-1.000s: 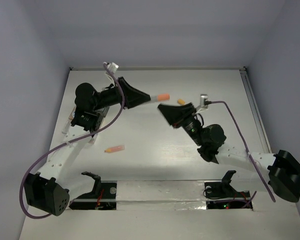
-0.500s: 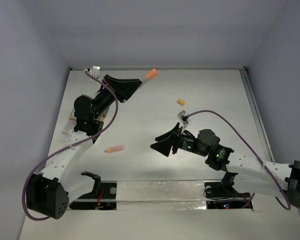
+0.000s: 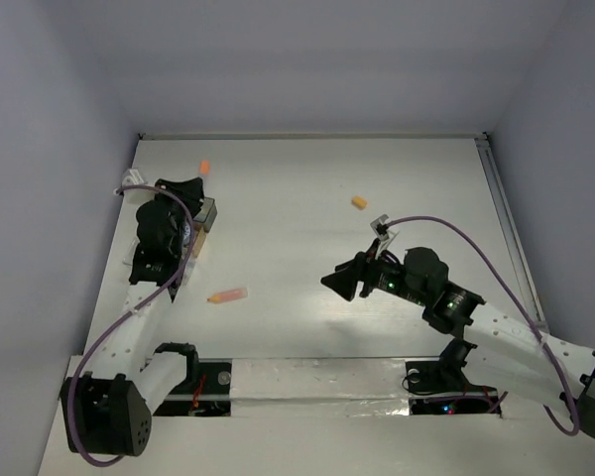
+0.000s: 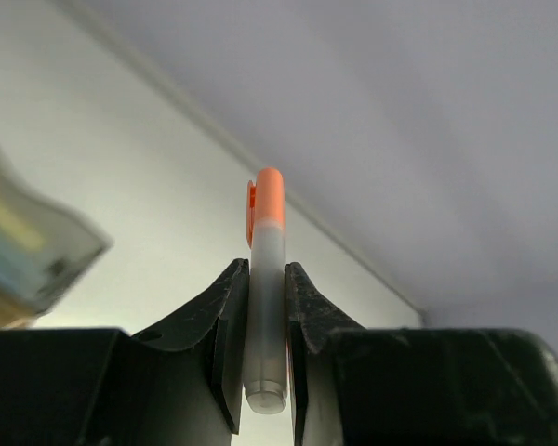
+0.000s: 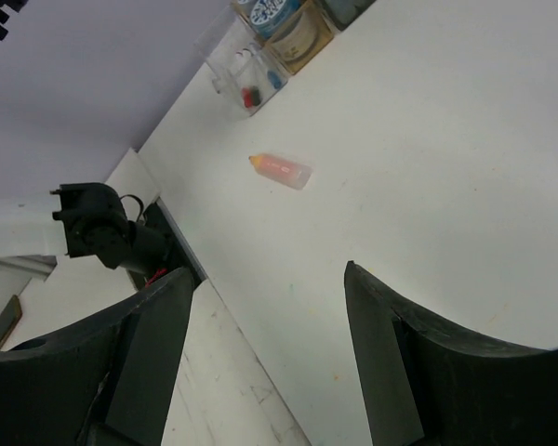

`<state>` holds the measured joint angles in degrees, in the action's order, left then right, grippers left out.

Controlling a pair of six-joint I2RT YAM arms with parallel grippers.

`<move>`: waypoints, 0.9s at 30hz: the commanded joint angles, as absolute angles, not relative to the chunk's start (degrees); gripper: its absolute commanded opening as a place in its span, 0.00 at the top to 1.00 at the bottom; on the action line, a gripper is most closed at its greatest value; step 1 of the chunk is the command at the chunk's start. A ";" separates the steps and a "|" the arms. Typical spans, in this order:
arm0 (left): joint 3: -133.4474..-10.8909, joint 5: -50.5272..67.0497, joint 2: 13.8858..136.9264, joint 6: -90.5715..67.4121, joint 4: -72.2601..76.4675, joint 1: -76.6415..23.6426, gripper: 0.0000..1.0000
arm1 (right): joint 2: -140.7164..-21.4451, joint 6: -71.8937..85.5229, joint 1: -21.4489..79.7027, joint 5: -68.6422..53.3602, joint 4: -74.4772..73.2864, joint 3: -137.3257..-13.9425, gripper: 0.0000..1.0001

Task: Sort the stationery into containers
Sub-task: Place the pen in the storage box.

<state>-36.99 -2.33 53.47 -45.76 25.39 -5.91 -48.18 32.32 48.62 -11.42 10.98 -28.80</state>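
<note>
My left gripper [image 3: 186,185] is shut on a clear marker with an orange cap [image 3: 204,167] and holds it over the containers at the far left. In the left wrist view the marker [image 4: 265,279] stands upright between the fingers of this gripper [image 4: 267,271]. A greyish box [image 3: 206,211] shows beside the arm. My right gripper [image 3: 331,283] is open and empty above the middle of the table. The right wrist view shows the open gripper [image 5: 266,269], a pink-orange marker [image 5: 281,170] lying on the table, a clear tray [image 5: 246,79], the greyish box [image 5: 302,35] and a blue-white pot [image 5: 270,11].
The pink-orange marker [image 3: 226,295] lies left of centre. A small orange eraser-like block [image 3: 358,202] lies further back, mid-table. The left arm covers most of the containers in the top view. The left arm's base [image 5: 102,232] and the table's front edge are near.
My left arm has swung left and back with the orange-capped marker, from mid-table to above the containers. My right gripper has drawn back toward the front and tilted down.
</note>
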 commanded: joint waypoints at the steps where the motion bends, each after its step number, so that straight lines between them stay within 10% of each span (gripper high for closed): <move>1: -35.78 -10.98 53.96 -47.29 18.56 -3.43 1.00 | -47.46 30.06 47.99 -12.92 7.91 -29.01 0.28; 27: -53.43 -30.06 78.56 -36.83 3.08 -0.18 1.00 | -46.14 29.27 46.85 -19.16 8.61 -28.30 0.28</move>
